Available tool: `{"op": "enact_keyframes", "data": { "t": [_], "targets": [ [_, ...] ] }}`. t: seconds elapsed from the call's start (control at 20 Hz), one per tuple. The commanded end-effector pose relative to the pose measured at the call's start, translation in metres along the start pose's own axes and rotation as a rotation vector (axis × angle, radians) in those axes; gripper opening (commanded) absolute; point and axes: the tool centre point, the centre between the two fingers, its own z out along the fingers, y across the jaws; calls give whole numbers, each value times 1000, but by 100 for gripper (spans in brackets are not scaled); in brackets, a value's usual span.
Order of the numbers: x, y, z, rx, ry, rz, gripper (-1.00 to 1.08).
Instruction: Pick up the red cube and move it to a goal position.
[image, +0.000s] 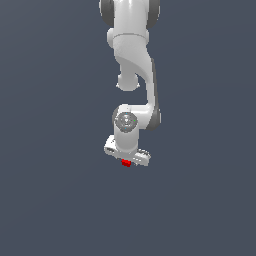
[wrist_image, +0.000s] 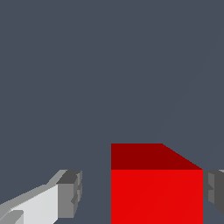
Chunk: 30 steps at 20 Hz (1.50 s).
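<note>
The red cube (wrist_image: 156, 192) lies between my gripper's (wrist_image: 142, 194) two fingers in the wrist view. A clear gap separates one grey finger pad (wrist_image: 70, 194) from the cube's side. The other pad (wrist_image: 215, 192) sits right beside the opposite face, and I cannot tell if it touches. The gripper is open around the cube. In the exterior view the white gripper (image: 126, 156) points down from the arm, and only a small part of the red cube (image: 126, 163) peeks out beneath the hand.
A plain dark grey-blue surface (image: 55, 200) spreads all around the arm. No other objects show in either view.
</note>
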Motion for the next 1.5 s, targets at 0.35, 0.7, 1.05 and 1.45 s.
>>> {"op": "enact_keyframes", "data": {
  "t": [0.35, 0.7, 1.05, 1.45],
  "targets": [
    [1, 0, 2, 1, 1, 5, -100],
    [1, -1, -1, 1, 1, 5, -100],
    [0, -4, -29, 1, 1, 5, -100],
    [-1, -11, -100, 1, 1, 5, -100]
  ]
}}
